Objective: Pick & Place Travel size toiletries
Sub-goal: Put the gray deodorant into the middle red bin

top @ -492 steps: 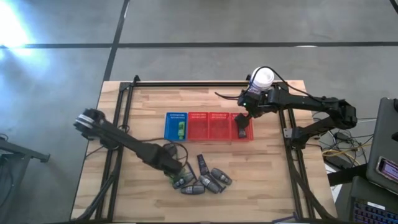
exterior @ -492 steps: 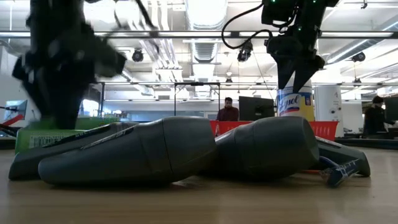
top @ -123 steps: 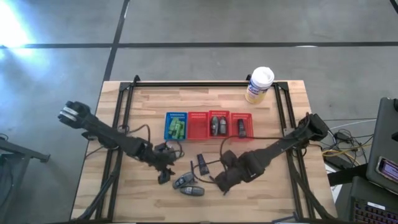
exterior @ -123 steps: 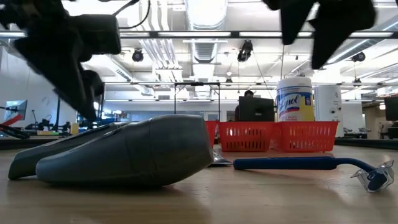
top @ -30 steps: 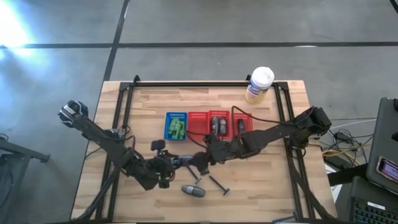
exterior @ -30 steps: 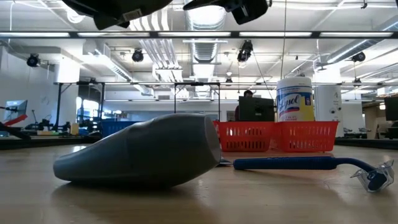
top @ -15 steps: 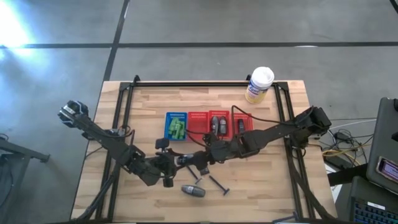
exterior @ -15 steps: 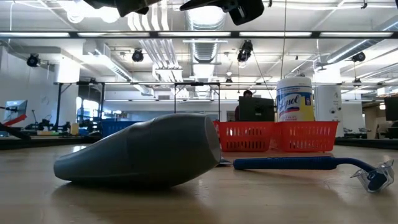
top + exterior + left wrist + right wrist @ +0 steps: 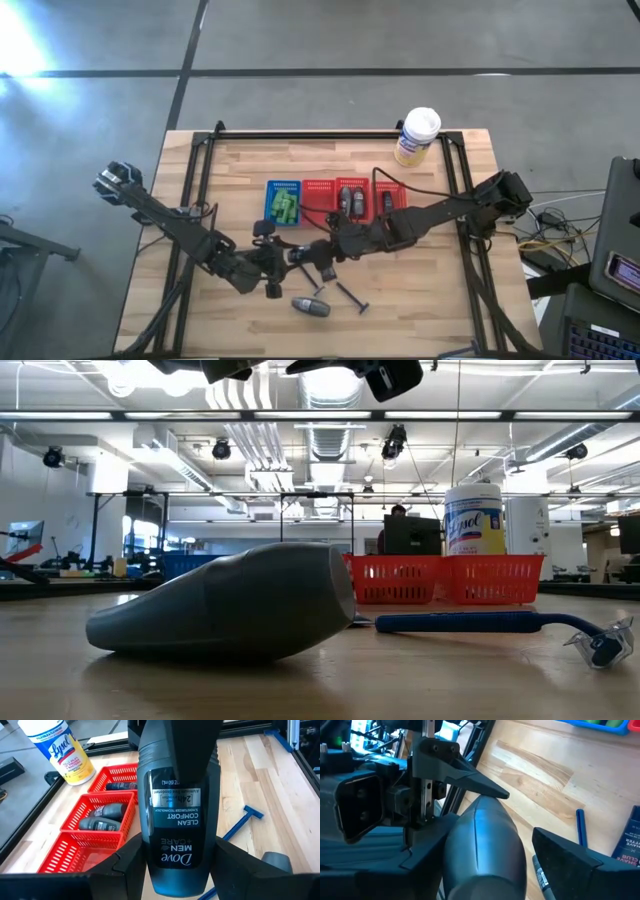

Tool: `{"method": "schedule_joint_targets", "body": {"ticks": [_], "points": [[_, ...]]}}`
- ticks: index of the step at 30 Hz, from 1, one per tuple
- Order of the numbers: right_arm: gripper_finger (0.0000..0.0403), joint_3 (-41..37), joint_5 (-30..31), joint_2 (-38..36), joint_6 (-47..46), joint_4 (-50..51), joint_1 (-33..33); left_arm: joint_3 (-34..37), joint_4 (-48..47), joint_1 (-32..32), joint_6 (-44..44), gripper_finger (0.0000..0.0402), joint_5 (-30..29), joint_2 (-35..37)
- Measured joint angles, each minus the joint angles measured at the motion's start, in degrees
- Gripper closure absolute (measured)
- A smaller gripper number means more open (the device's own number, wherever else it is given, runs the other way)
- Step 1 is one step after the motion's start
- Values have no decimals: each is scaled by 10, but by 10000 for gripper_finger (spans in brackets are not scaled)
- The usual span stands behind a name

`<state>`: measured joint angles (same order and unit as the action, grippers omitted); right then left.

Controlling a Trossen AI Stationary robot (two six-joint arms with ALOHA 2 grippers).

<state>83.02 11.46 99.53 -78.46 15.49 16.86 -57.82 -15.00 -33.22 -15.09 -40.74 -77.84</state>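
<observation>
A dark Dove bottle [image 9: 297,256] hangs level above the table's middle. My left gripper [image 9: 276,258] is shut on one end of it. My right gripper [image 9: 314,254] is open, one finger [image 9: 192,747] over the label face of the bottle's other end [image 9: 485,845] and one under it, with a gap showing. A grey bottle [image 9: 310,307] lies on its side near the front edge. A slim black stick [image 9: 318,290] lies beside it. More toiletries sit in the blue basket [image 9: 283,202] and in the red baskets [image 9: 322,199]. My left gripper pinches the Dove bottle by its two narrow sides [image 9: 150,855], at the end nearest its wrist camera. The fingers come from the table's left, slanting a little down, along the bottle. The bottle is lifted clear and points toward my right gripper.
A blue razor [image 9: 350,296] lies to the right of the grey bottle. A dark blue tube [image 9: 325,271] lies under my right gripper. The yellow-and-white canister [image 9: 417,135] stands at the back right. Bare wood lies at the front left and front right.
My left gripper has carried the Dove bottle a little toward the table's right edge and well up, bringing the bottle's free end between my right gripper's fingers. The bottle stays level and clear of the table.
</observation>
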Motion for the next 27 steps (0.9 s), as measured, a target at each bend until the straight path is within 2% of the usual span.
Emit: {"method": "schedule_joint_targets", "body": {"ticks": [12,16,19,27], "points": [[182,0,-24,0,-16,1,-5,0,0,3,2,221,2,-6],[188,0,-23,0,-23,4,-5,0,0,8,2,221,3,-6],[177,0,-23,0,-36,9,-5,0,-1,11,2,221,3,-6],[113,0,-17,0,-38,28,-4,0,-2,17,2,222,-3,-6]]}}
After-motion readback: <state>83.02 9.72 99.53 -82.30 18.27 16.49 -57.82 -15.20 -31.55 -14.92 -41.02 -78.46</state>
